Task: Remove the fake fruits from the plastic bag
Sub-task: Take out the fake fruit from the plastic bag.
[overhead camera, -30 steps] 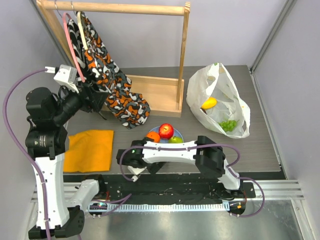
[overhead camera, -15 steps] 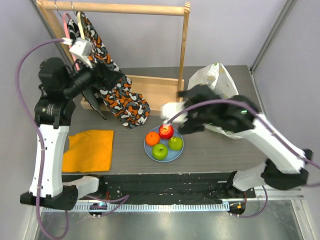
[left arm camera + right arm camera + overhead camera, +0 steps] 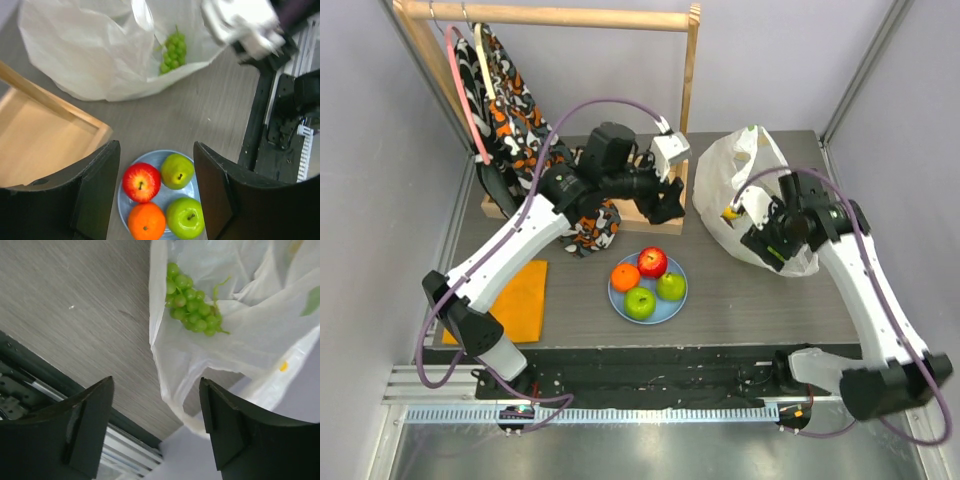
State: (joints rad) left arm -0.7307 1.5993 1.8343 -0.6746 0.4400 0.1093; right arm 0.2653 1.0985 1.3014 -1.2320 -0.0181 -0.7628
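The plastic bag [image 3: 760, 170] lies at the back right, white and crinkly. A green grape bunch [image 3: 192, 305] lies in its mouth and also shows in the left wrist view [image 3: 172, 52]. A bit of yellow mango [image 3: 730, 212] shows in the bag. An orange [image 3: 625, 277], red apple [image 3: 652, 262], green apple [image 3: 640, 303] and green pear [image 3: 671, 287] sit on the light-blue plate [image 3: 616, 296]. My left gripper [image 3: 662, 203] is open and empty, high behind the plate [image 3: 159, 156]. My right gripper [image 3: 763, 238] is open and empty over the bag's near edge [image 3: 165, 375].
A wooden clothes rack [image 3: 630, 185] with a patterned garment [image 3: 535, 150] stands at the back left; its base shows in the left wrist view [image 3: 40, 135]. A folded orange cloth [image 3: 515, 300] lies front left. The table's front edge and rail [image 3: 30, 390] run below the bag.
My left arm swung from the rack at far left to the centre behind the plate. My right arm moved right, from beside the plate to over the bag.
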